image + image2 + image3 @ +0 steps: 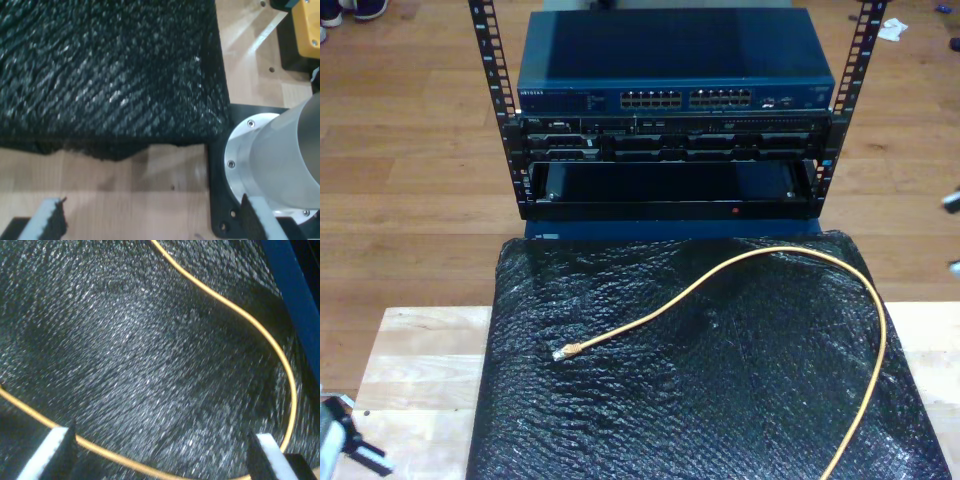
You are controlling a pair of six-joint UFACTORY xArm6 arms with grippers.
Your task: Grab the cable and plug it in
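Wooden tabletop (420,350) carries a black mat (720,400), with a rack (670,150) of network gear standing behind it on a wood floor. On the mat lies the cable (760,258), curving from its clear plug (560,354) toward the mat's left side round toward the exterior view's right. My first tool (150,222) hangs with fingers apart over bare wood beside the mat's edge. My second tool (162,455) hangs with fingers apart above the cable (240,315).
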